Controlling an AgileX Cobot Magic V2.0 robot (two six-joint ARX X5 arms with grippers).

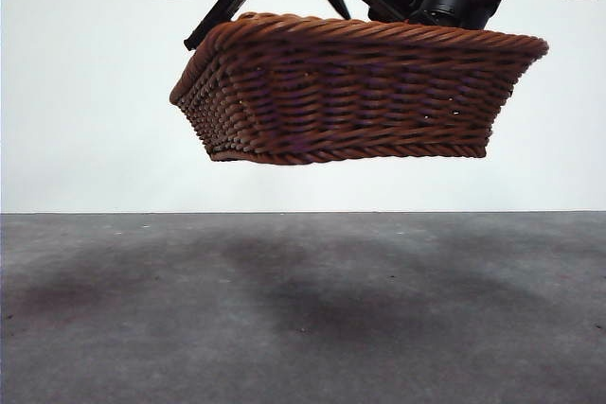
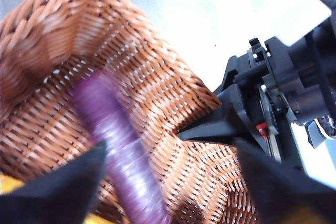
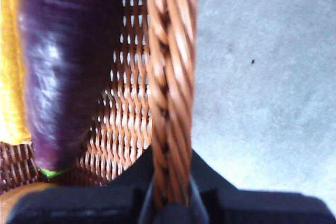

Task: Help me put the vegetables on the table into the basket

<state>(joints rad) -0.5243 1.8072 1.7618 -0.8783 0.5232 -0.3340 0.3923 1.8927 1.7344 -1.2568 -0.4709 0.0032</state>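
Basket up in air over table, tilted, purple veg and yellow veg inside. Right tool clamped on rim; left tool apart, holding nothing. One-sided hold: basket could tip more, veg could roll out

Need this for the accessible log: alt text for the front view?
A brown wicker basket hangs tilted in the air above a dark grey table, its shadow on the surface below. Two black arms reach down to its rim from the top edge; which tool is which cannot be told here. Its contents are hidden, and behind it is a white wall.
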